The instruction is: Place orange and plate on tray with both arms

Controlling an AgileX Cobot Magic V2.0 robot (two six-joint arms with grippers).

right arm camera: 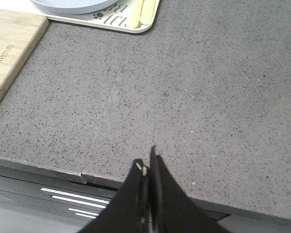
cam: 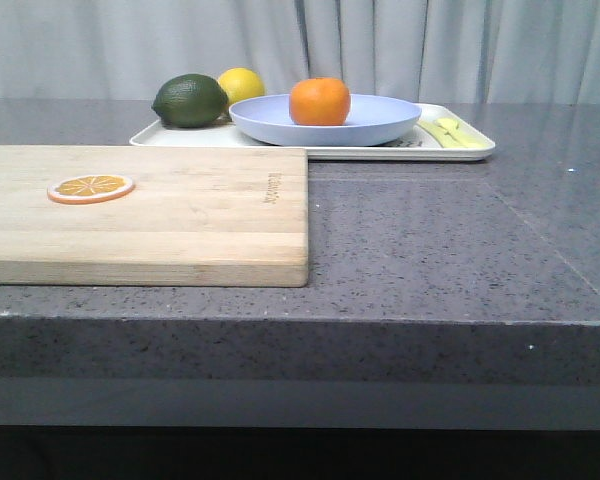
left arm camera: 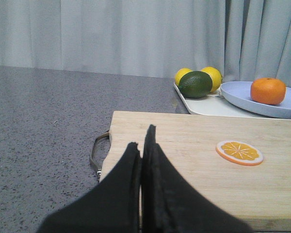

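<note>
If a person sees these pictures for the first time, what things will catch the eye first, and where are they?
The bright orange stands out first: it sits in the pale blue plate, which rests on the white tray at the far side of the table. Next is the orange slice lying on the wooden board at the near left. A dark green fruit and a lemon lie at the tray's left end.

1. a light wooden cutting board point(cam: 180, 215) lies on the grey speckled countertop point(cam: 460, 250).
2. a thin orange slice point(cam: 91, 187) rests on the board.
3. a dark green lime point(cam: 190, 100) touches a yellow lemon point(cam: 242, 84).
4. pale curtains point(cam: 300, 45) hang behind.
</note>
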